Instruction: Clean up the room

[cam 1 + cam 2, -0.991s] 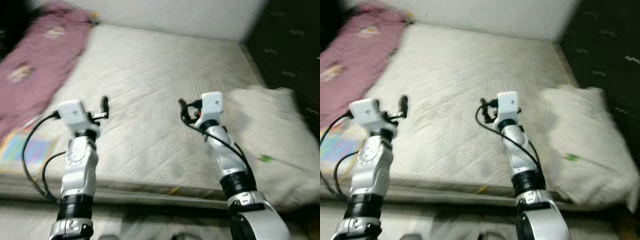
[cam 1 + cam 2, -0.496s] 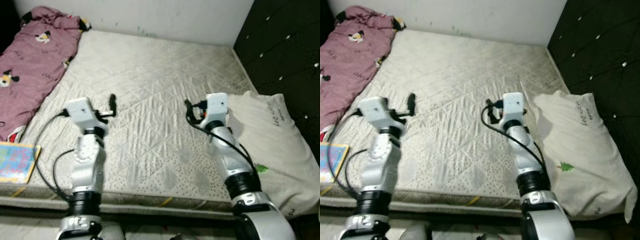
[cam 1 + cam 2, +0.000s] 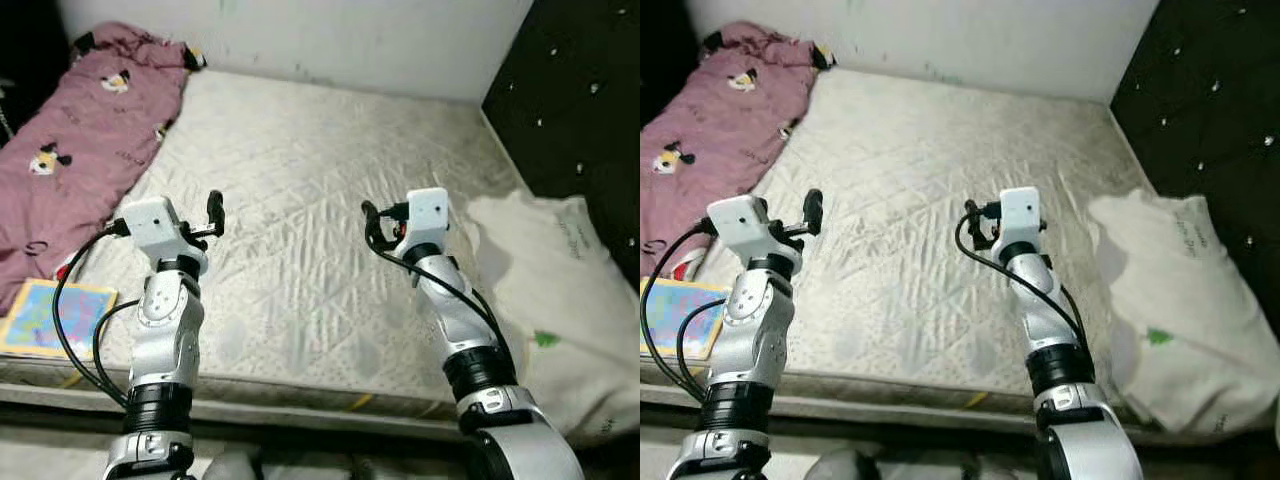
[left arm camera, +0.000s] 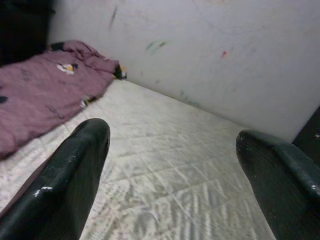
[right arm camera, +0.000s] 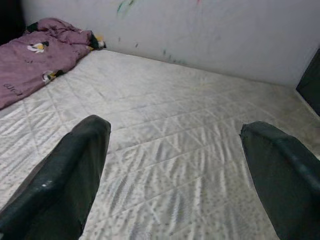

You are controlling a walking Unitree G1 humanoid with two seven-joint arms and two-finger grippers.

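Just one blanket (image 3: 70, 150), one pillow (image 3: 560, 310)

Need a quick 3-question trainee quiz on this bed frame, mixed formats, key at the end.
1. True or false: the pink blanket lies on the robot's right side of the mattress.
2. Multiple choice: the colourful book sits A) beside the pillow, B) at the mattress's near left corner, C) against the wall.
3. Short answer: how do the jaws of the left gripper and the right gripper stand, and do they hold anything?

Key: 1 false, it lies on the left. 2 B. 3 both open, holding nothing, above the bare mattress.
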